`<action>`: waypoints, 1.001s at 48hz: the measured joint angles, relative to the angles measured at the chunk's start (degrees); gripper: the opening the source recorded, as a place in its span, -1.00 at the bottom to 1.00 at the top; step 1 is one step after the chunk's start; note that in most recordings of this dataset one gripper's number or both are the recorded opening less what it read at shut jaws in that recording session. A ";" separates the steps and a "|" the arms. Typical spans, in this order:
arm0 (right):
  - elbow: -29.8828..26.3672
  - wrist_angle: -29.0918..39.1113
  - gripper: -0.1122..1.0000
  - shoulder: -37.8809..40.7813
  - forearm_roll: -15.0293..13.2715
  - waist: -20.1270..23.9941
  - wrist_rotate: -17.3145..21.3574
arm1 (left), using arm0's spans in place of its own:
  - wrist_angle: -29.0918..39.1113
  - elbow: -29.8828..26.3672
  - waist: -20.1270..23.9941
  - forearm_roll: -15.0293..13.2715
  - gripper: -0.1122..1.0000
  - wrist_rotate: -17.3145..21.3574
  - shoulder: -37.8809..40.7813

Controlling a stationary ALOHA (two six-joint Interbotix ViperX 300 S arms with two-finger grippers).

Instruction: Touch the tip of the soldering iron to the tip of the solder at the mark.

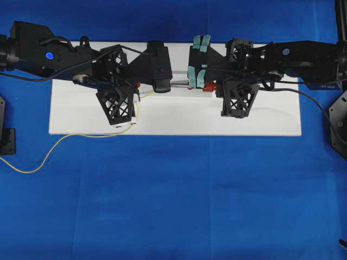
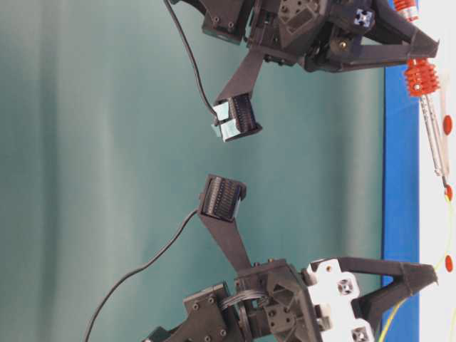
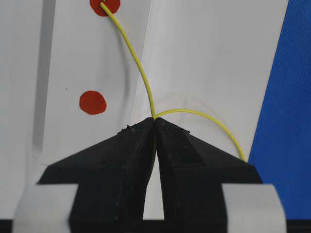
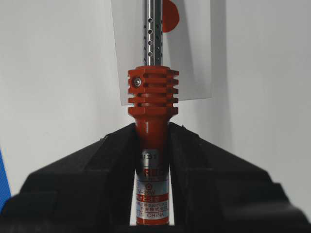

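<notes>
My left gripper [image 3: 154, 121] is shut on the thin yellow solder [image 3: 141, 68]. The wire's free end runs forward onto a red mark [image 3: 111, 6] on the white board. My right gripper [image 4: 153, 127] is shut on the red-orange body of the soldering iron [image 4: 153, 92], whose perforated silver shaft leaves the top of that view. In the table-level view the soldering iron's shaft [image 2: 434, 139] ends close to the middle red mark [image 2: 449, 191], where the solder [image 2: 450, 214] also ends. Whether the two tips touch I cannot tell.
The white board [image 1: 162, 116] lies on a blue table cover [image 1: 173, 206]. The solder's loose tail [image 1: 54, 142] trails off the board to the front left. Two more red marks [image 2: 447, 125] [image 2: 449, 262] flank the middle one. Black cables hang from both arms.
</notes>
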 measured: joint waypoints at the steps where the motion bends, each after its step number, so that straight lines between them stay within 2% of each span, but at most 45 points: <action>1: -0.09 0.00 -0.69 0.00 0.00 0.00 0.09 | 0.26 0.00 0.00 0.00 -0.75 0.18 -0.18; 12: -0.09 -0.09 -0.69 0.00 0.00 0.00 0.09 | 2.29 1.58 0.00 0.00 -0.75 0.53 -7.47; 26: -0.09 -0.09 -0.69 0.00 0.00 0.00 -0.09 | 3.25 6.86 0.09 0.00 -0.75 -0.44 -16.35; 48: 0.00 -0.09 -0.69 -1.85 0.09 0.00 -0.09 | 2.11 7.91 0.00 0.00 -0.75 -1.14 -17.40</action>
